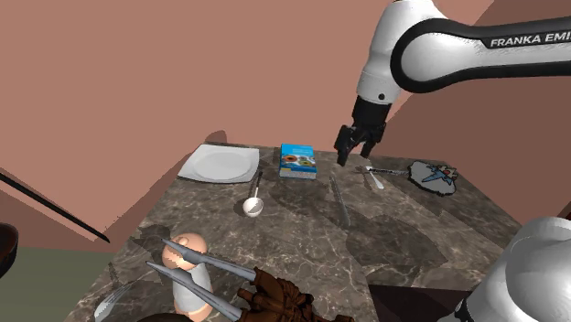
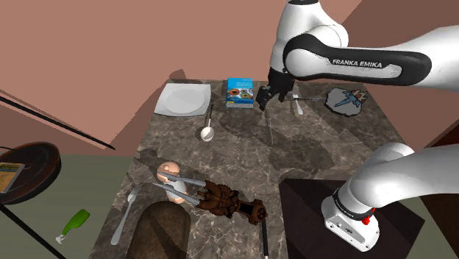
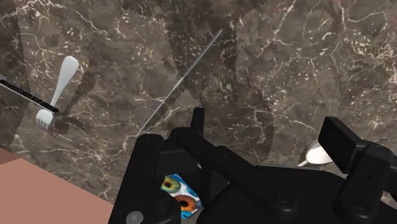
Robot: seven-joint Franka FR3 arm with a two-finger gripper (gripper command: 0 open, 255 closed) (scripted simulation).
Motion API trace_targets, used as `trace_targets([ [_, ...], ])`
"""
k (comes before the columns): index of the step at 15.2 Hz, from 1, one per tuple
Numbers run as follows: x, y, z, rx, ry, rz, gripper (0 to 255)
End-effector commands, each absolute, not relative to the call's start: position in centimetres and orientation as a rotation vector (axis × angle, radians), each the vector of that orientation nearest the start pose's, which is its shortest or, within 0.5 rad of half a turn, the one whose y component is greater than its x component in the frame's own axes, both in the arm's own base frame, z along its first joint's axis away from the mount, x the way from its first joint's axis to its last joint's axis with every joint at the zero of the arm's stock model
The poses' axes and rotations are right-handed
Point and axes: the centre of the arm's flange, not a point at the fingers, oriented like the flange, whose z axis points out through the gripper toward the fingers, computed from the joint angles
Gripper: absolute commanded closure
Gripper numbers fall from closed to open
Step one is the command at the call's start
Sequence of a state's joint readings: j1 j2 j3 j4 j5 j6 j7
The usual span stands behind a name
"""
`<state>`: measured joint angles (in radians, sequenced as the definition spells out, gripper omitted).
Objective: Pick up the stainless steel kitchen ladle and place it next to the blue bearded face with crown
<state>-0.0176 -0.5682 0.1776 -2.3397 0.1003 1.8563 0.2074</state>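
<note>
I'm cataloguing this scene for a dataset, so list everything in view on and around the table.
table: one, dark marble, under everything
plate: one, white, far corner at the shoulder view's left
ladle: one, silvery, just in front of the plate
box: one, blue, beside the plate
bearded face: one, blue-grey, far side at the shoulder view's right
forks: two, pale, one beside the bearded face, another at the near edge
stick: one, thin, grey, mid-table
carving: one, brown, near edge
bottle: one, green, on the floor
arm: one, white with dark joints, over the table
gripper: one, black, hovering between box and fork, jaws open and empty
</note>
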Motion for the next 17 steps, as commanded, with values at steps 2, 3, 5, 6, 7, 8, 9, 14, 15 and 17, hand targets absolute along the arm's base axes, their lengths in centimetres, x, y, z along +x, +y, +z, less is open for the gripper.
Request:
trace_targets([
  [2,40.7,10.1,52.4,-3.100,0.272,-0.109,0],
  [3,41.7,10.7,51.7,-3.093,0.311,-0.105,0],
  [5,43.7,11.8,50.4,-3.077,0.388,-0.097,0],
  [6,44.7,12.4,49.8,-3.068,0.427,-0.093,0],
  [7,45.7,12.9,49.1,-3.059,0.465,-0.089,0],
  [8,46.7,13.4,48.4,-3.050,0.503,-0.085,0],
  [9,47.8,13.9,47.8,-3.039,0.541,-0.081,0],
  [14,53.1,15.9,44.5,-2.982,0.728,-0.061,0],
  [15,54.2,16.2,43.8,-2.969,0.765,-0.057,0],
  [17,56.4,16.8,42.5,-2.942,0.838,-0.049,0],
])
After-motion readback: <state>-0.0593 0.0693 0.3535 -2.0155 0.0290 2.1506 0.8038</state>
